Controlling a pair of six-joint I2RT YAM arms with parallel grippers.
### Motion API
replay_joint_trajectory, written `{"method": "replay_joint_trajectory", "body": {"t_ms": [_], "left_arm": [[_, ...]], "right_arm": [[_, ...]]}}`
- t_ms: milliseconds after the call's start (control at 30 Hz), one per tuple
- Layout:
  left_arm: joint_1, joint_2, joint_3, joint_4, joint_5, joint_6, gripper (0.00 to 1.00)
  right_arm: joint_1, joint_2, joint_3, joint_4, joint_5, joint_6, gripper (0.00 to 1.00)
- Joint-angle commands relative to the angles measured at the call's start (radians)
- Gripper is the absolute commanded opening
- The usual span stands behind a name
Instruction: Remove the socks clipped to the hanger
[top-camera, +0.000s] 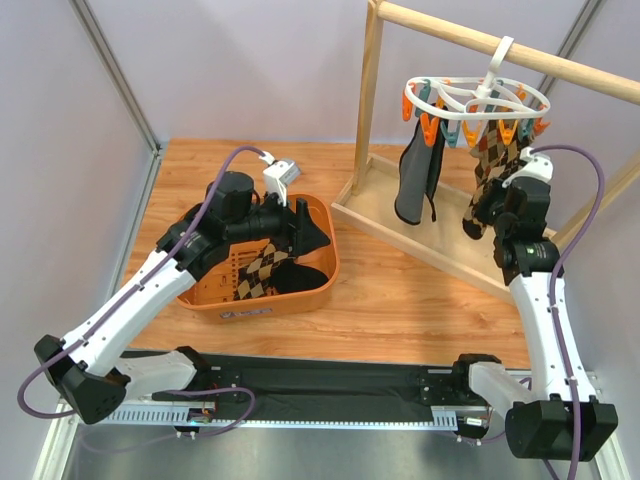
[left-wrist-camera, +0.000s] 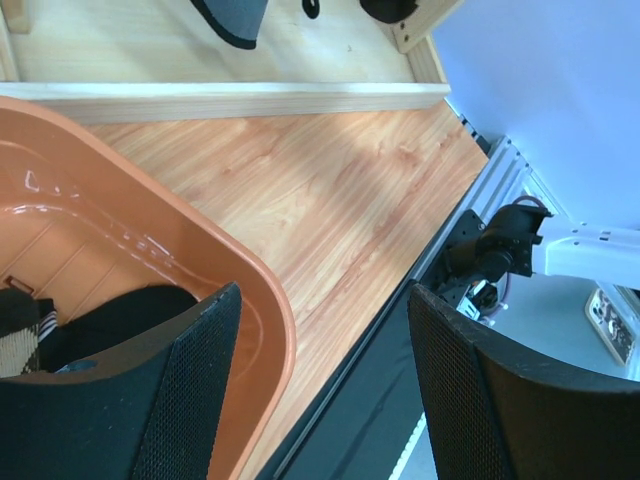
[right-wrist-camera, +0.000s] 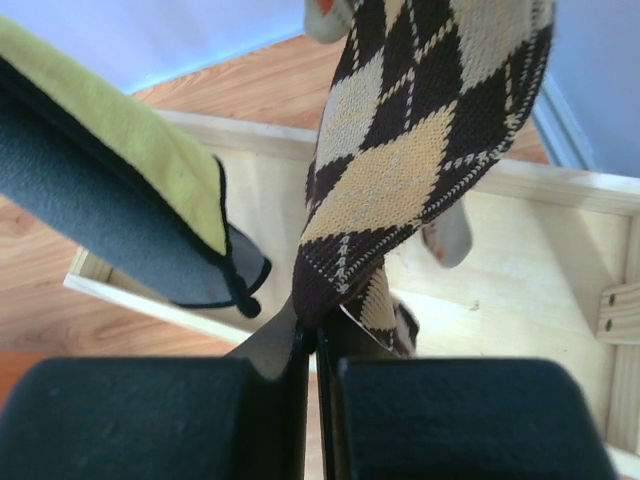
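The white ring hanger (top-camera: 480, 98) with orange and teal clips hangs from a wooden rail. Three socks hang from its clips: a black-and-yellow sock (top-camera: 418, 180) (right-wrist-camera: 130, 190), a brown-and-tan argyle sock (top-camera: 487, 165) (right-wrist-camera: 420, 150) and one more sock behind it. My right gripper (top-camera: 480, 212) (right-wrist-camera: 318, 330) is shut on the lower end of the argyle sock. My left gripper (top-camera: 300, 235) (left-wrist-camera: 322, 300) is open and empty over the right rim of the orange basket (top-camera: 330, 265) (left-wrist-camera: 250, 270). An argyle sock (top-camera: 255, 270) and a black sock (top-camera: 300, 275) (left-wrist-camera: 110, 320) lie in the basket.
The wooden rail (top-camera: 520, 55) stands on a wooden frame base (top-camera: 420, 235) (right-wrist-camera: 560, 180) at the back right. A black mat (top-camera: 330, 385) lies along the near table edge between the arm bases. Walls close in the left and right sides.
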Motion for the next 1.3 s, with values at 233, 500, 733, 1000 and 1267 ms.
{"method": "replay_joint_trajectory", "body": {"t_ms": [233, 500, 733, 1000, 1267], "left_arm": [[-0.053, 0.102, 0.025, 0.259, 0.098, -0.001, 0.78], [-0.201, 0.296, 0.182, 0.335, 0.01, 0.049, 0.83], [-0.264, 0.479, 0.298, 0.414, 0.003, 0.039, 0.88], [-0.285, 0.674, 0.438, 0.444, 0.04, 0.016, 0.92], [-0.285, 0.752, 0.5, 0.461, 0.035, 0.015, 0.93]], "right_arm": [[0.003, -0.088, 0.077, -0.109, -0.301, 0.121, 0.0], [0.003, -0.186, 0.079, -0.109, -0.453, 0.219, 0.0], [0.003, -0.244, 0.072, -0.084, -0.531, 0.289, 0.0], [0.003, -0.267, 0.065, -0.076, -0.611, 0.386, 0.0], [0.003, -0.276, 0.077, -0.092, -0.619, 0.385, 0.0]]}}
